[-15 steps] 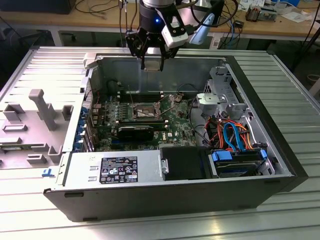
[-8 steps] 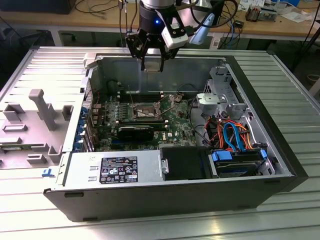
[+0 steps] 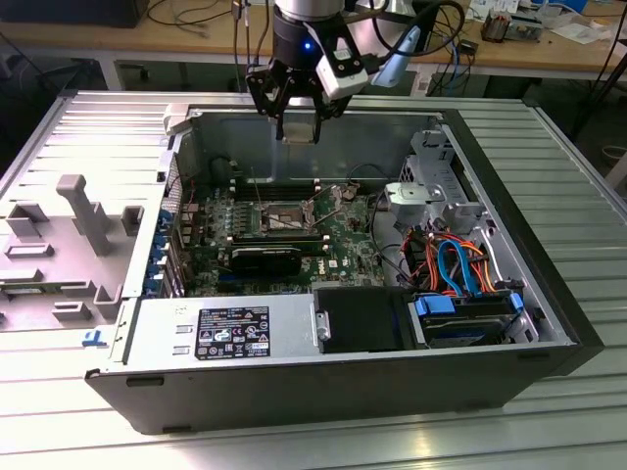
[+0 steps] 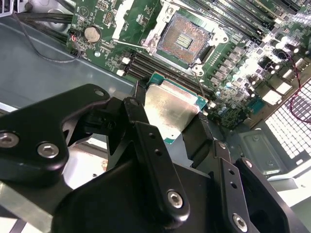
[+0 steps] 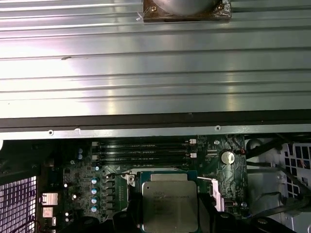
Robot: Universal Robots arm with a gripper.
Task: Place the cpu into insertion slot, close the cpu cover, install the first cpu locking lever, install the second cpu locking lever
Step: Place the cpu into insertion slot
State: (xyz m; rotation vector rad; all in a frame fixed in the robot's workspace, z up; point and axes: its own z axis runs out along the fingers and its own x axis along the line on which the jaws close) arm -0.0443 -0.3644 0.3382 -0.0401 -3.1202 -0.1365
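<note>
My gripper [image 3: 299, 125] hangs above the back of the open computer case, shut on the cpu [image 3: 299, 130]. The cpu [image 4: 170, 109] is a flat silver square with a green edge, clamped between the black fingers [image 4: 141, 104]. In the first wrist view the cpu [image 5: 170, 206] covers the socket area. The insertion slot [image 4: 187, 41] lies open on the green board, its contact field bare, below and ahead of the chip. In the exterior view the insertion slot [image 3: 284, 217] sits mid-board. Two thin wire levers [image 4: 200, 80] stand free beside it. The cpu cover [image 4: 158, 29] looks swung back at the slot's edge.
Long black memory slots [image 4: 146, 63] run beside the slot. A black card [image 3: 266, 259] lies in front of the socket. The case wall [image 3: 323, 147] rises behind the gripper. Cables and drive bays [image 3: 460, 269] crowd the exterior view's right. A grey moulded tray [image 3: 59, 245] lies at its left.
</note>
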